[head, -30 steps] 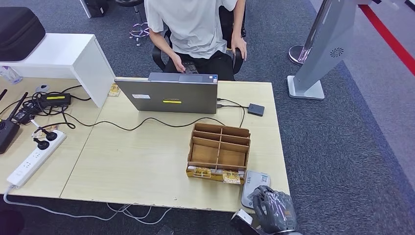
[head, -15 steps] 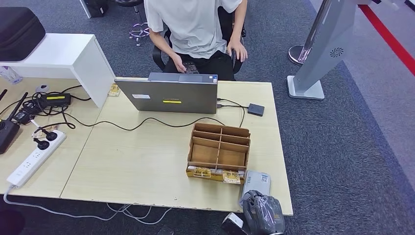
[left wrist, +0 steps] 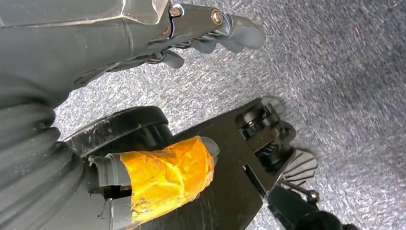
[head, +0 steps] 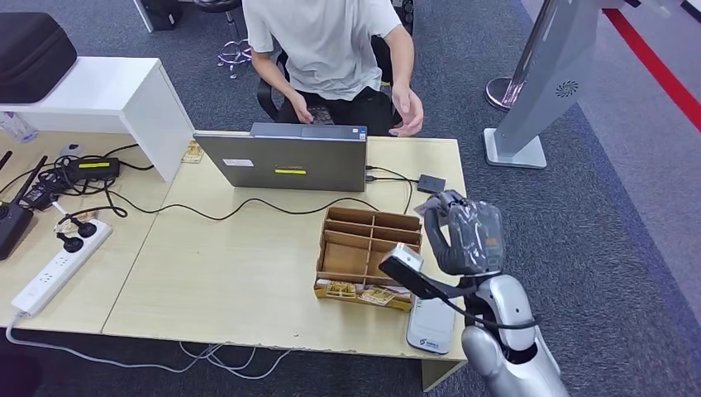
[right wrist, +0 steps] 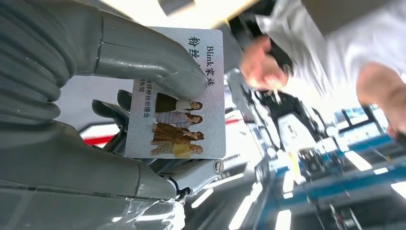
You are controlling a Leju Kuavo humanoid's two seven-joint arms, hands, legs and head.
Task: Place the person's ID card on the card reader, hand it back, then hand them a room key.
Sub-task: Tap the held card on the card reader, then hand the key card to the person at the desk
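The right hand (head: 468,234), dark fingers under a clear wrap on a silver arm, is raised above the far right part of the table, its thick grey thumb (right wrist: 158,72) pressing a pale printed ID card (right wrist: 178,96) against the darker fingers behind it; the card carries a small group photo and black writing, of which "Blink" can be read beside Chinese characters. The left hand (left wrist: 143,43) hangs over speckled grey carpet with its dark fingers stretched out nearly straight and nothing in them, an orange-taped thumb beside them. Below the raised hand lies the long light-wood table (head: 248,273), where a grey open laptop (head: 283,159) faces a seated person in a white T-shirt (head: 331,41), whose one hand (head: 409,112) is lifted near the table's far corner. A brown cardboard divided organiser box (head: 369,255) stands near the front edge, and just beside it lies the flat grey card reader (head: 431,322), its small blue label too small to read.
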